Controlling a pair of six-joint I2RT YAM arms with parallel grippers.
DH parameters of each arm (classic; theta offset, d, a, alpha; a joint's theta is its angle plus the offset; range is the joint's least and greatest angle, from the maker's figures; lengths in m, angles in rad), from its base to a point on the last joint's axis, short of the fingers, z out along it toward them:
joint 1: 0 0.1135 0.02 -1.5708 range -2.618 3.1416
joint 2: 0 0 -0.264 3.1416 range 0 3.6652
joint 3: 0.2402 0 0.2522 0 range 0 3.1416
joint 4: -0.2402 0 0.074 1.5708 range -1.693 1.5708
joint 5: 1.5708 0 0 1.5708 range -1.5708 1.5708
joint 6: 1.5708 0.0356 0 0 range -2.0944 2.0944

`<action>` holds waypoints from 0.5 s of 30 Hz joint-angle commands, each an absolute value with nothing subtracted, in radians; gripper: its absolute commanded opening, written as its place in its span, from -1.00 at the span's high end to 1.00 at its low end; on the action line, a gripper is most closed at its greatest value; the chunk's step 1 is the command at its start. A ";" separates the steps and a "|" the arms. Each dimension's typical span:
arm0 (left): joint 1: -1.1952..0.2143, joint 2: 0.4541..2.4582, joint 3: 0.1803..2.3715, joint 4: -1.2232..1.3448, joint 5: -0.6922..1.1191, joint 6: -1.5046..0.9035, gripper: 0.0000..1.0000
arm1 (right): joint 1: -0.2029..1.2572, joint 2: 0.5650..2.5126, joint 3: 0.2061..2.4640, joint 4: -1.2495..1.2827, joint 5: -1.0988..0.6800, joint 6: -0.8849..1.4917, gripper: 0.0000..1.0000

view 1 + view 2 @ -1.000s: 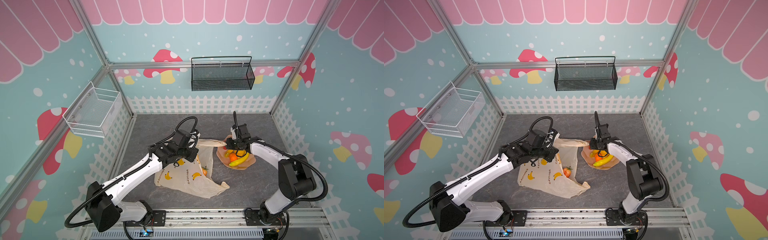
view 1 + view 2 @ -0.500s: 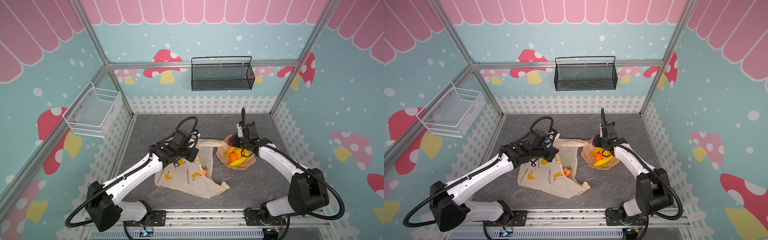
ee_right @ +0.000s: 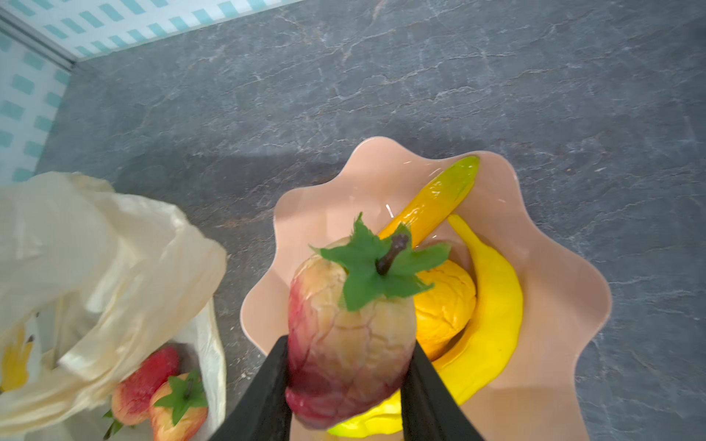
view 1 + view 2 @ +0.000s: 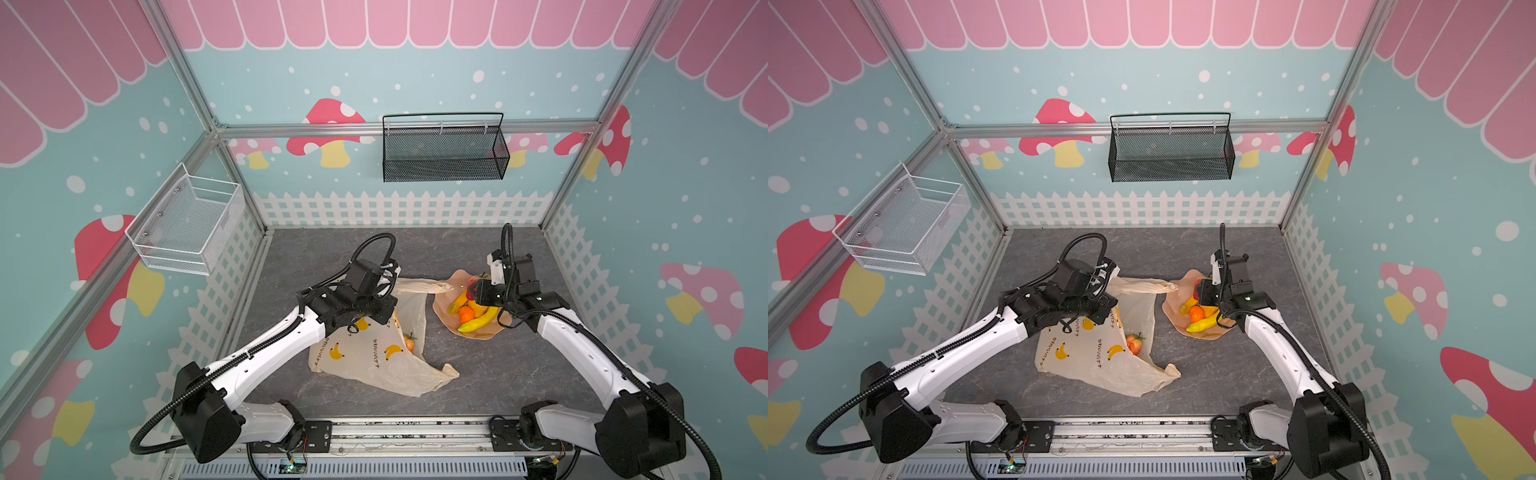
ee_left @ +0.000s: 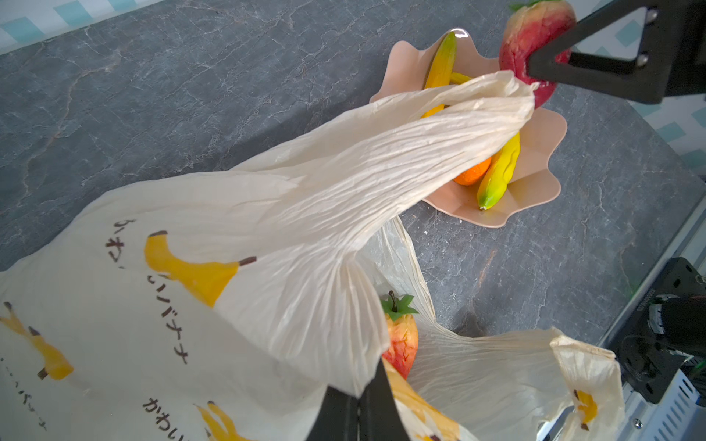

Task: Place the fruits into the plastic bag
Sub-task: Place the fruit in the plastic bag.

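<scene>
- Strawberry: pinched betw. right gripper jaws, over plate edge, stem end pointing away from wrist.
- Bag: mouth lies toward right arm; left gripper clamped on bag edge, lifting it.

plastic bag left of plate | strawberries in bag | bananas on plate

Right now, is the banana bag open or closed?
Open. The left gripper pinches the plastic bag and holds its top edge up, so the mouth gapes, and two strawberries show inside.
</scene>
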State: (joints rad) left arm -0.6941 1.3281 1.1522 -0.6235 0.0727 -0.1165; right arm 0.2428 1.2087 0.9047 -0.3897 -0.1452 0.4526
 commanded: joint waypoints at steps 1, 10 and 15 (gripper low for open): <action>-0.688 1.335 1.166 -0.614 0.085 -0.116 1.00 | 0.242 1.174 0.861 -0.350 -0.279 0.409 0.18; -0.688 1.344 1.184 -0.614 0.092 -0.117 1.00 | 0.248 1.045 0.751 -0.319 -0.570 0.340 0.18; -0.688 1.350 1.184 -0.613 0.100 -0.118 1.00 | 0.252 0.958 0.657 -0.333 -0.604 0.361 0.18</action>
State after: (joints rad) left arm -0.6941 1.3399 1.1530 -0.6235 0.0822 -0.1165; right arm 0.2443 0.9897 0.7021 -0.3363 -0.5331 0.3737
